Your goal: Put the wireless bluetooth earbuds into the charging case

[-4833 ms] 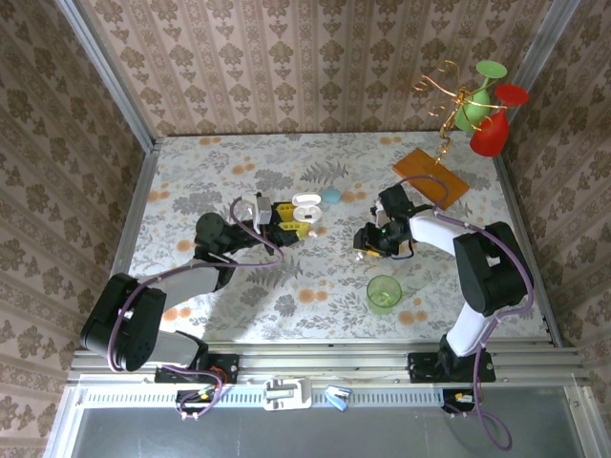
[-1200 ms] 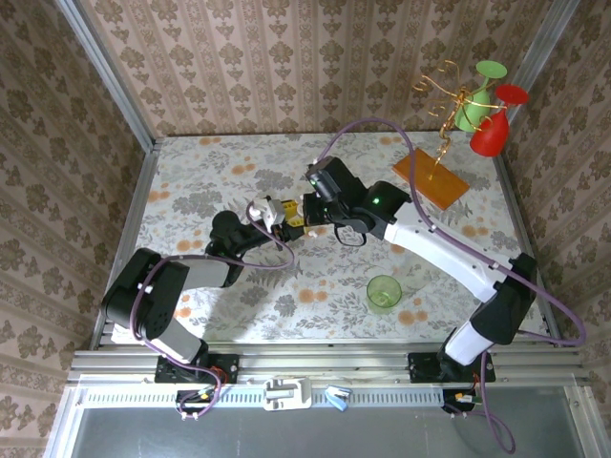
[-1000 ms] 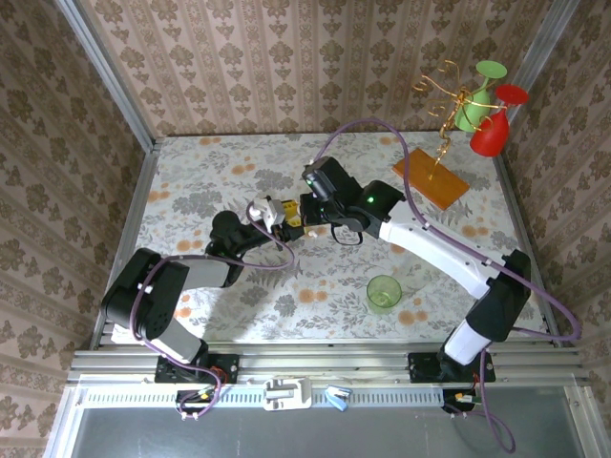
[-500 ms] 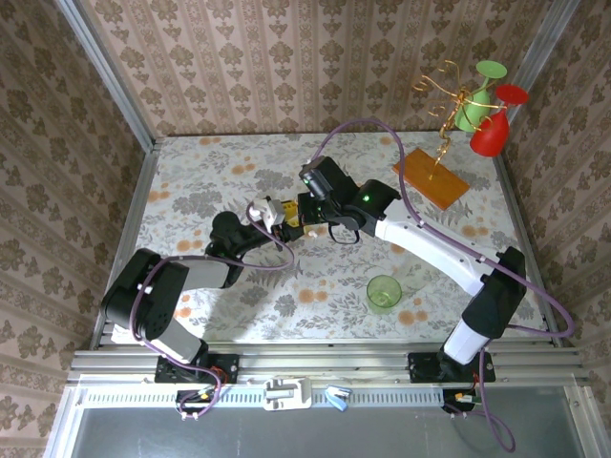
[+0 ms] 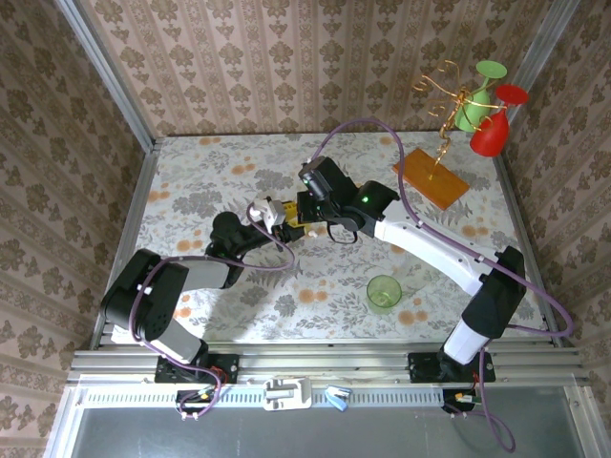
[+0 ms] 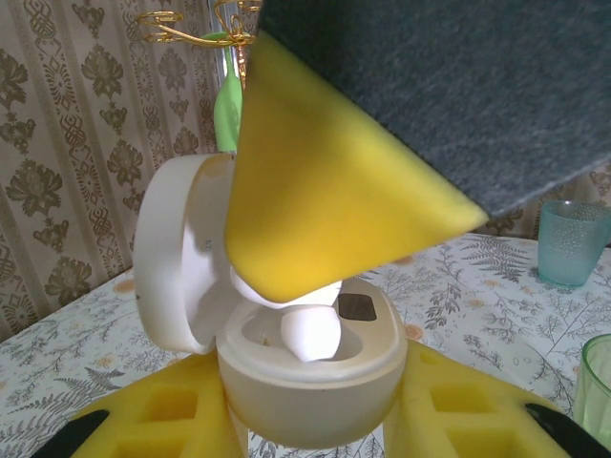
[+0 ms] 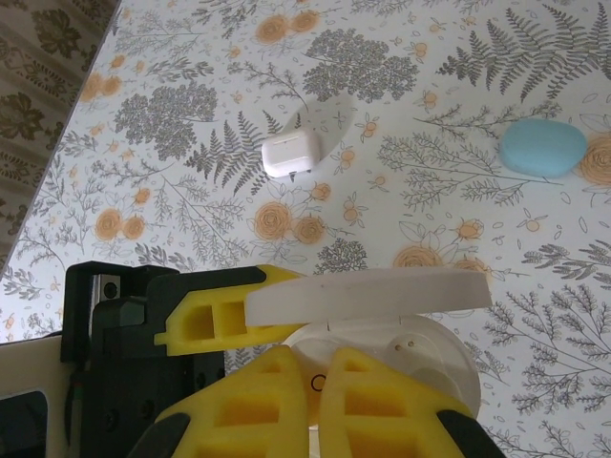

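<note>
Seen from above, the left gripper (image 5: 278, 216) and the right gripper (image 5: 303, 223) meet tip to tip near the middle of the flowered table (image 5: 191, 172), with a green cup (image 5: 384, 292) nearer the bases; what lies between the tips is too small to tell there. The left wrist view makes it plain: a round, cream charging case (image 6: 305, 382) stands upright, clamped at its base between the left gripper's yellow fingers (image 6: 162, 420), its lid (image 6: 177, 253) standing open at the left; a white earbud (image 6: 310, 334), smooth and egg-like, has its lower end in the case's well; a wedge of the right arm's yellow finger (image 6: 325, 191) covers the earbud's top and part of the lid. In the right wrist view, that gripper's fingers are nearly together with a thin slit between them, pinched on the earbud over the open case, whose lid shows edge-on; the earbud itself is hidden beneath them; farther off on the table lie a small white case (image 7: 289, 153) and a light-blue pebble case (image 7: 542, 148), well apart.
</note>
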`<state>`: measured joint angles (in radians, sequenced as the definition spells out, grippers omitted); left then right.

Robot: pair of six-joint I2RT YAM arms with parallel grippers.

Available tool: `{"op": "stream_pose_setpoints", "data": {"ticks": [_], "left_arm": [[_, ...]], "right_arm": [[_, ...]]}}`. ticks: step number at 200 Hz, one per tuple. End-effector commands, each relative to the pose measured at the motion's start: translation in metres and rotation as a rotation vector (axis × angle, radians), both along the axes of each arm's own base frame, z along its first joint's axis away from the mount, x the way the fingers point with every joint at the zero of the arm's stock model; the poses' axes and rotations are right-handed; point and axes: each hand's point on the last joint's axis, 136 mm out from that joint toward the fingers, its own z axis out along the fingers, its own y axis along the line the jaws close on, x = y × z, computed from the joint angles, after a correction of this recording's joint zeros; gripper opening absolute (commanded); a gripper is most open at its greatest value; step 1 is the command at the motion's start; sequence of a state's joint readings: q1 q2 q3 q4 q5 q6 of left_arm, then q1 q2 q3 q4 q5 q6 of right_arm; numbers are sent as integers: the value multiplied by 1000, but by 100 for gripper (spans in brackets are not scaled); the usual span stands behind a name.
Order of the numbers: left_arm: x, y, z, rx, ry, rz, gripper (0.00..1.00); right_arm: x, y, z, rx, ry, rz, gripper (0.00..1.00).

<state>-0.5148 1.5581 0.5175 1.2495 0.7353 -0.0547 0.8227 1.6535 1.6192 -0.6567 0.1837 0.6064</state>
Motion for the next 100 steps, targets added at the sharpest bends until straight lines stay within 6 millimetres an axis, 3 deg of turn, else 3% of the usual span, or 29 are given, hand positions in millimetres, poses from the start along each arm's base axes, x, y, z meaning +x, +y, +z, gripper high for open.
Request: {"op": "stream_pose_setpoints", "data": {"ticks": [1, 66, 100], "left_arm": [[-7, 2, 18, -28, -69, -3, 21], [-4, 1, 17, -28, -66, -2, 21], [-4, 1, 16, -26, -65, 0, 21]], "right_arm": [[1, -8, -10, -43, 5, -29, 6], [-3, -9, -13, -49, 13, -7, 6], [-7, 3, -10, 1, 29, 41, 15]]}}
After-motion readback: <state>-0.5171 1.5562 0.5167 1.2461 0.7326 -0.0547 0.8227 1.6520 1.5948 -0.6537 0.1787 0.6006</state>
